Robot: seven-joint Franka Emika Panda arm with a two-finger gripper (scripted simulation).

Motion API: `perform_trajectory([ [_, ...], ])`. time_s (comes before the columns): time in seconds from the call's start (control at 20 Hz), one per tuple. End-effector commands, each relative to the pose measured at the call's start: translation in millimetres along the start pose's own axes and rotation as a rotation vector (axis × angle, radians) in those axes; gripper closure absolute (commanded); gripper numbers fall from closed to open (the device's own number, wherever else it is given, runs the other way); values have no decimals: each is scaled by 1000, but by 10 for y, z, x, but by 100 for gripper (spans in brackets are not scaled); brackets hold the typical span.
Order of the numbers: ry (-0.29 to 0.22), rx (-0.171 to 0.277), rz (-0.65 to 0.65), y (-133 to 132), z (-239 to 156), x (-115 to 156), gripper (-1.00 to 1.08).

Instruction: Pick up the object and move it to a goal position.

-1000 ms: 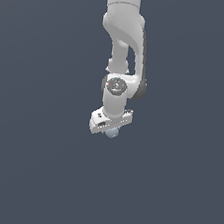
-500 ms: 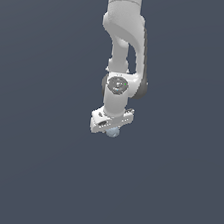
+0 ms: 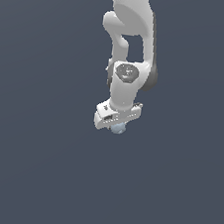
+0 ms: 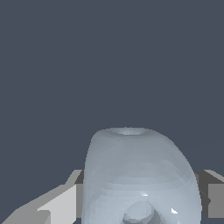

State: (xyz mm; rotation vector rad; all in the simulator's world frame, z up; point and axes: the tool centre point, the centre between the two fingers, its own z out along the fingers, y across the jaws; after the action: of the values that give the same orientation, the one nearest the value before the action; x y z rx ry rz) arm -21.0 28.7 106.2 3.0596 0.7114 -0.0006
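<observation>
One white arm (image 3: 130, 16) reaching down from the top edge of the exterior view, folded back on itself, with a dark band along the side toward the exterior view's right. Lower down, a round grey joint cap (image 3: 127, 72) facing the camera. Below that, a white crossbar (image 3: 117, 116), tilted: lower at the exterior view's left end, higher at the right end. Just beneath the crossbar, peeping out, a small pale blue-grey ball (image 3: 117, 129). Only its lower part visible there, the rest hidden behind the white housing. Clearly narrower than the crossbar above it.

Closer up, through the wrist view: same ball (image 4: 135, 175) filling the lower middle of the picture. Pale, glossy, faintly faceted, with a shallow dimple on the far end and a round hollow on the near end. Flanked on both sides by the jaws, grey and white, pressed up against its flanks with no visible gap. Closed on the ball, gripping it from two opposite sides.

Uniform dark blue-grey background (image 3: 27, 163) all around in both views. Lifted clear or resting on a surface: cannot tell.
</observation>
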Motion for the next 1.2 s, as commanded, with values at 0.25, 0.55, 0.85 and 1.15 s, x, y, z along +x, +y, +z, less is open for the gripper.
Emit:
perform_trajectory([
  [0.25, 1, 0, -1, -199, -745, 243, 108],
  [0.55, 1, 0, -1, -361, -1372, 453, 108],
  [0.85, 1, 0, -1, -512, -1966, 663, 108],
  [1.15, 1, 0, -1, -637, -2467, 848, 108],
])
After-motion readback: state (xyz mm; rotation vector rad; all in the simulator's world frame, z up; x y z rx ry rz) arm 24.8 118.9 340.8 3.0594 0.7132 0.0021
